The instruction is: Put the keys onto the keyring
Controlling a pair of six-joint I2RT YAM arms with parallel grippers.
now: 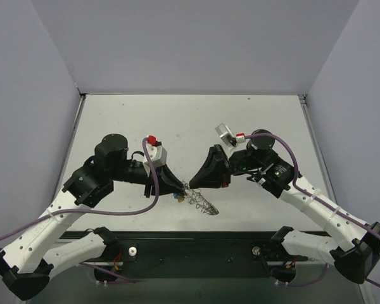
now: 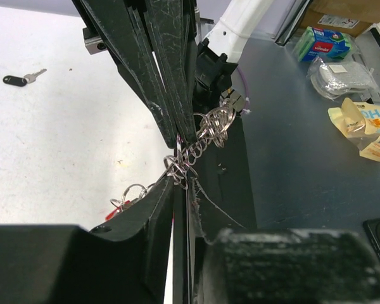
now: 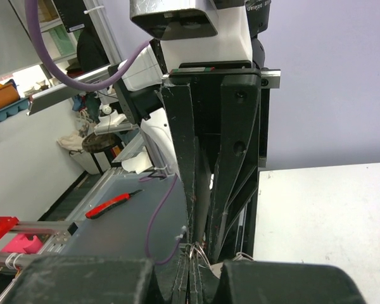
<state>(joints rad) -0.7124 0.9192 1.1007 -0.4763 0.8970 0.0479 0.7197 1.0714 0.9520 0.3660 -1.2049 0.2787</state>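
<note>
Across the pale surface (image 1: 190, 126), the left arm (image 1: 44, 231) and the right arm (image 1: 316, 202) lean in from the near corners and meet well above it. The left hand (image 2: 179, 180) has its fingers drawn to a narrow slit and pinches the keyring (image 2: 214, 125), which shows as a tangled string of silvery wire loops. The right hand (image 2: 184, 134) comes down from above with its fingers nearly closed, gripping the same string a little farther along, so the loops stretch between the two tips. More loops trail from the left hand in the air above the surface. Well apart from all this, a black-headed key (image 2: 18, 78) lies flat on the surface. A small red piece (image 2: 116, 212) sits by the lowest loops, too hidden to name.
</note>
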